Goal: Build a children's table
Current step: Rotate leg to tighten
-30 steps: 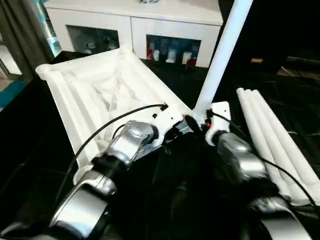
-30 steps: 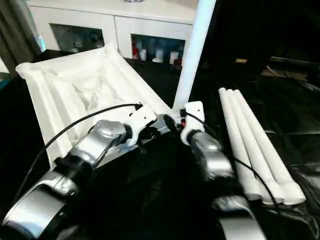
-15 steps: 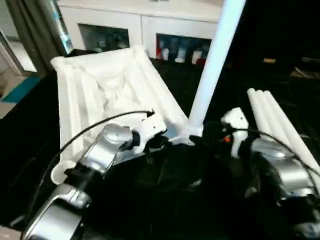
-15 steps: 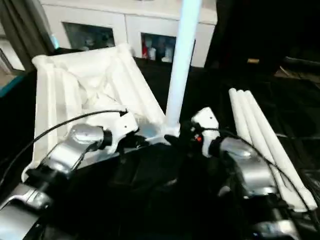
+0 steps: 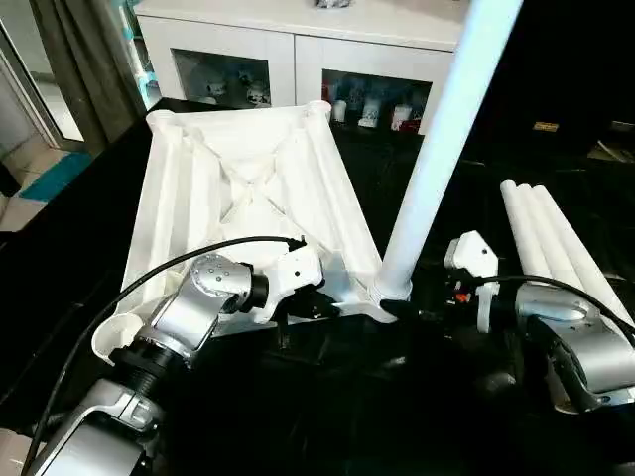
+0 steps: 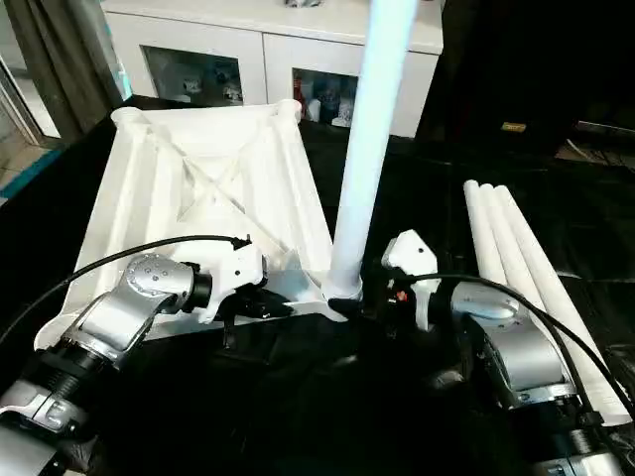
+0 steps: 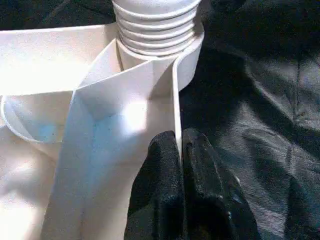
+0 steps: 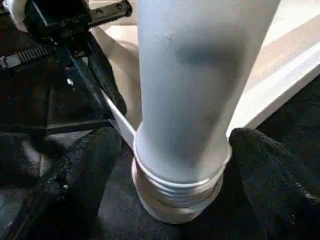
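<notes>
Right gripper [image 6: 369, 302] astride the upright leg's base, jaws half open, left gripper [image 7: 181, 150] pinching tabletop [image 5: 238, 188] rib, three legs [image 5: 556, 238] lying

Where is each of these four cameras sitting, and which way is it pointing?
Left and right eye views: on the head, looking down past both silver forearms at the tabletop, the upright leg and three spare legs.
Left wrist view: along the left gripper, pinching a tabletop rib.
Right wrist view: along the right gripper, fingers either side of that leg's threaded base.
Both wrist views share the leg's socket.
</notes>
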Robot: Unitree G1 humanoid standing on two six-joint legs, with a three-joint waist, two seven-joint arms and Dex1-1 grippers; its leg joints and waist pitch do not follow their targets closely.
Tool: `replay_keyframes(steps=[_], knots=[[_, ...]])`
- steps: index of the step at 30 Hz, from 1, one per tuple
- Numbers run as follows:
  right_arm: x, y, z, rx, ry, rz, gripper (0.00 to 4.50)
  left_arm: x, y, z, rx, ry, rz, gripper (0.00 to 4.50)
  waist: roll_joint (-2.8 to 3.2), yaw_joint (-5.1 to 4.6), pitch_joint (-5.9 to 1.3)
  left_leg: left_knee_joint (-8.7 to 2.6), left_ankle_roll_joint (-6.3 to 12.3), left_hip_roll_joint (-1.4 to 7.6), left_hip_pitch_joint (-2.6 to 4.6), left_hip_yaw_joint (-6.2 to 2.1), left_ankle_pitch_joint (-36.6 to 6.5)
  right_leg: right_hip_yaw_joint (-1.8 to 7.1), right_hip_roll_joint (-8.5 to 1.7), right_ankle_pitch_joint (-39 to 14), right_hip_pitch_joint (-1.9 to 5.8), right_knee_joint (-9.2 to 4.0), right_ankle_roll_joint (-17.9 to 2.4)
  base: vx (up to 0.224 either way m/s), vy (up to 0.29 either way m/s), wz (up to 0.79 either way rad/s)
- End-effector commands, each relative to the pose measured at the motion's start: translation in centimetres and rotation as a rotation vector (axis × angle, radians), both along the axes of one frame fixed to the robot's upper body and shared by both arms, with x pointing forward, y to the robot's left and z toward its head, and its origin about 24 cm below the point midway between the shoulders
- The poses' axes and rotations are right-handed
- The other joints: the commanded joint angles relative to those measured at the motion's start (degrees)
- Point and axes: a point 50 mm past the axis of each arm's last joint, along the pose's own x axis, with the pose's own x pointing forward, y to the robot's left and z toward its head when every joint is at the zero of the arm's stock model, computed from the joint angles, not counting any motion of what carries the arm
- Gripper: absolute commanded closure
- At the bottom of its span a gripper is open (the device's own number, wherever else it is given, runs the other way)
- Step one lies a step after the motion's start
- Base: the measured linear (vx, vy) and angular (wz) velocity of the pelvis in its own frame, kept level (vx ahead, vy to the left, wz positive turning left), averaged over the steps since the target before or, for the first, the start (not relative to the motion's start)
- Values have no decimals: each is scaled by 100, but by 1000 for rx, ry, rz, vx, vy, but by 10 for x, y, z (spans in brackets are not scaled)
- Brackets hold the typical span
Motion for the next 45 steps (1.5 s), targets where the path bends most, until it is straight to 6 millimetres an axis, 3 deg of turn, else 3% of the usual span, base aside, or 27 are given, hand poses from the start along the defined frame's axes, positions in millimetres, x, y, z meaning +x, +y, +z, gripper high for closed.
replay_keyframes(steps=[1, 4, 5, 17, 26, 28, 32, 34, 35, 36, 37, 38, 39, 40, 41, 42, 43, 45], knots=[[1, 2, 2, -9, -16, 12, 54, -3, -13, 12, -60, -44, -77, 450, -50, -7, -379, -377, 499, 171, -8, -6, -612, 168, -338, -765, 378, -303, -1483, 0, 0, 0], [1, 4, 0, -12, -14, 16, 54, -3, -14, 12, -58, -44, -80, 450, -49, -2, -393, -361, 509, 165, -7, -4, -540, 169, -330, -603, 380, -282, -1504, 0, 0, 0], [1, 4, 0, -13, -13, 17, 82, -3, -15, 12, -57, -44, -81, 450, -50, 1, -399, -356, 523, 159, -14, -5, -499, 167, -332, -525, 392, -272, -1517, 0, 0, 0], [-2, 6, -6, -12, 3, 26, 168, -3, -13, 10, -40, -41, -80, 450, -38, 14, -420, -331, 603, 153, -13, -9, -388, 157, -323, -273, 406, -235, -1606, 0, 0, 0], [-4, 7, -13, -4, 23, -5, 182, -2, -15, 8, -40, -40, -65, 450, -26, 16, -421, -322, 605, 149, -14, -10, -386, 155, -322, -229, 410, -231, -1632, 0, 0, 0], [-1, 6, -20, 28, 55, -106, 182, 3, -17, 7, -45, -39, -13, 450, -17, 6, -402, -335, 556, 146, -16, -9, -507, 153, -319, -469, 397, -261, -1592, 0, 0, 0], [16, 3, -39, 93, 92, -487, 182, 18, -31, 5, -49, -48, 141, 450, -19, -41, -378, -367, 215, 118, 14, -21, -776, 145, -317, -1296, 372, -356, -1344, 0, 0, 0], [21, 8, -49, 109, 114, -643, 183, 26, -43, 3, -43, -53, 222, 450, -25, -87, -382, -376, 112, 94, -12, -37, -832, 140, -319, -1516, 390, -371, -1233, 0, 0, 0], [21, 8, -49, 109, 114, -643, 183, 26, -43, 3, -43, -53, 222, 450, -31, -90, -381, -373, 96, 90, 2, -37, -889, 145, -321, -1618, 381, -395, -1166, 0, 0, 0], [22, 12, -52, 110, 123, -663, 183, 28, -48, 3, -45, -50, 244, 450, 14, -88, -384, -367, 101, 83, 7, -40, -901, 148, -323, -1635, 378, -398, -1163, 0, 0, 0], [24, 25, -58, 118, 133, -695, 183, 32, -59, 4, -51, -45, 297, 450, -10, -98, -386, -372, 141, 84, -16, -44, -890, 148, -318, -1585, 392, -402, -1147, 0, 0, 0], [24, 28, -58, 120, 133, -706, 183, 33, -61, 4, -52, -45, 308, 450, 17, -100, -394, -364, 149, 80, 9, -37, -897, 147, -310, -1539, 356, -421, -1157, 0, 0, 0], [25, 32, -60, 122, 134, -717, 183, 34, -64, 4, -54, -43, 321, 450, 6, -112, -394, -363, 143, 72, -4, -37, -886, 148, -307, -1520, 364, -414, -1168, 0, 0, 0], [26, 40, -61, 128, 139, -730, 183, 35, -70, 4, -51, -45, 334, 450, 47, -126, -399, -371, 120, 67, -30, -52, -848, 136, -302, -1416, 392, -401, -1188, 0, 0, 0], [31, 55, -62, 110, 147, -744, 183, 36, -79, 3, -35, -60, 342, 450, 28, -113, -390, -374, 151, 71, -13, -52, -926, 136, -304, -1460, 385, -419, -1180, 0, 0, 0], [31, 55, -62, 110, 147, -744, 183, 36, -79, 3, -35, -60, 342, 450, 73, -120, -387, -372, 142, 61, -12, -51, -959, 140, -302, -1514, 366, -422, -1181, 0, 0, 0], [32, 61, -61, 102, 132, -718, 183, 36, -81, 4, -33, -68, 338, 450, 61, -146, -394, -391, 114, 53, -32, -71, -1017, 123, -304, -1648, 405, -426, -1135, 0, 0, 0], [34, 64, -58, 121, 116, -702, 127, 36, -82, 4, -33, -71, 335, 450, 73, -139, -389, -389, 131, 66, -8, -68, -1121, 130, -309, -1718, 380, -453, -1103, 0, 0, 0]])
